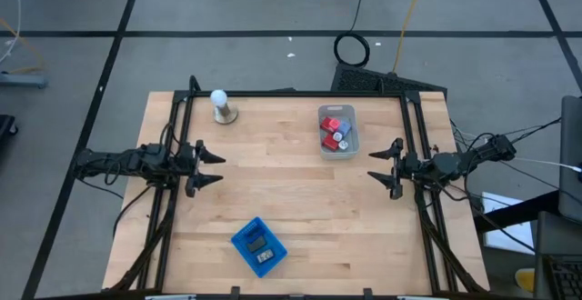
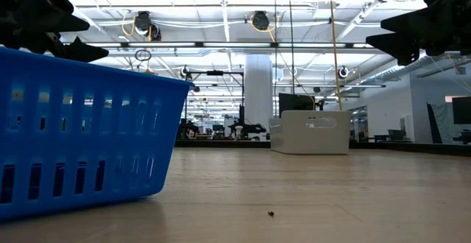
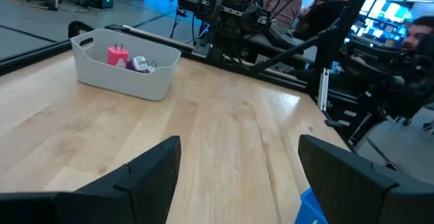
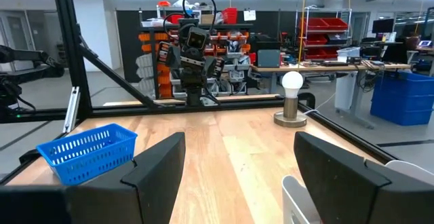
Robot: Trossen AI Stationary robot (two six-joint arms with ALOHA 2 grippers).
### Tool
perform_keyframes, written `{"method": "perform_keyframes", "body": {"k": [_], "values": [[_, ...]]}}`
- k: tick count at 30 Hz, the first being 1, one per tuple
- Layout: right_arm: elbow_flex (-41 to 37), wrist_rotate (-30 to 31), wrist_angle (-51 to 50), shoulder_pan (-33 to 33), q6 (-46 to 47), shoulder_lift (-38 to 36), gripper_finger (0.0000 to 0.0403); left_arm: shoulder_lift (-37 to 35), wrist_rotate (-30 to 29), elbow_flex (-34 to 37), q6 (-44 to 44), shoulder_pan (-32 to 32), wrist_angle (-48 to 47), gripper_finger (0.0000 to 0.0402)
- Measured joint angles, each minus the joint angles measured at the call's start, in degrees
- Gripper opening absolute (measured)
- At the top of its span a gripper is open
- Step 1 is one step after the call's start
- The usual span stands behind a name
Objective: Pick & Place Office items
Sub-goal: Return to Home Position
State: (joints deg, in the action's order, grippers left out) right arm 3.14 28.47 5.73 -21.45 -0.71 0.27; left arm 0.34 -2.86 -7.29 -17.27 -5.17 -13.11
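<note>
The office items lie in two containers. Red blocks and small pale pieces sit in the clear plastic bin at the table's far right; in the left wrist view a red piece shows inside it. Two flat dark rectangles lie in the blue tray near the front edge. My left gripper hovers open at the table's left edge, above the wood. My right gripper hovers open at the right edge. Nothing is between either pair of fingers.
A white ball on a round stand stands at the far left of the table. A black frame runs along the far edge and both sides. Bare wood spans the middle between the grippers. People sit beyond the table's right side.
</note>
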Motion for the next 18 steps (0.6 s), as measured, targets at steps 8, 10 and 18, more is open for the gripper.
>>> {"method": "perform_keyframes", "body": {"k": [8,10,18], "values": [[0.0,0.0,0.0,0.0,0.0,0.0,0.0267,0.0,-0.1,0.0,0.2,0.0,-0.1,0.0296],[0.0,0.0,0.0,0.0,0.0,0.0,0.0267,0.0,-0.1,0.0,0.7,0.0,-0.2,0.0296],[0.0,0.0,0.0,0.0,0.0,0.0,0.0267,0.0,-0.2,0.0,-1.8,0.0,-0.1,0.0296]]}}
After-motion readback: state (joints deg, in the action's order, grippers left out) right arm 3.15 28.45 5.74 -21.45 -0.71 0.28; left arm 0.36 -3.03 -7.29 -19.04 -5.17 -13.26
